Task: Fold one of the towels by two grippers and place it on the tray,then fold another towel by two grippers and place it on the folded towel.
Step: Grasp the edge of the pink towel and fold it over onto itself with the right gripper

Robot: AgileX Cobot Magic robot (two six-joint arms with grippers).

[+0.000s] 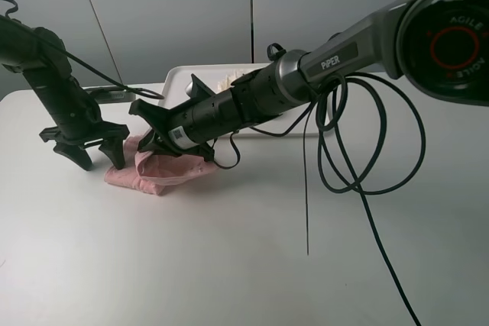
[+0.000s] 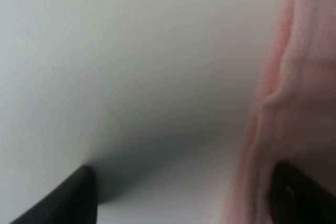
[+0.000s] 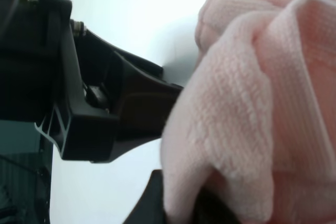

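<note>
Pink towel (image 1: 164, 169): lies bunched on the desk (image 1: 229, 265), directly under the tip of the right gripper (image 1: 150, 141) and touching the near side of the left gripper (image 1: 99, 159).
Right gripper: pressed together on a raised fold of the pink towel (image 3: 262, 103). The cloth humps up around its tip, which sits low in the wrist view.
Left gripper: spread wide and holding nothing. In its wrist view one finger (image 2: 73, 198) is over bare desk (image 2: 131, 51), and the other finger (image 2: 299, 198) is at the edge of the pink towel (image 2: 299, 77).
Why held so: the right gripper appears to be carrying its end of the towel over toward the left gripper, to make a fold. The left one looks placed to close on the edge between its fingers.
Cream-white towel (image 1: 231, 79): beyond the right gripper, on the tray (image 1: 179, 78), mostly hidden behind the right arm.
Tray: well behind both grippers, apart from the pink towel.
Stage: first towel placed, I judge. The pink towel is not yet fully folded.
</note>
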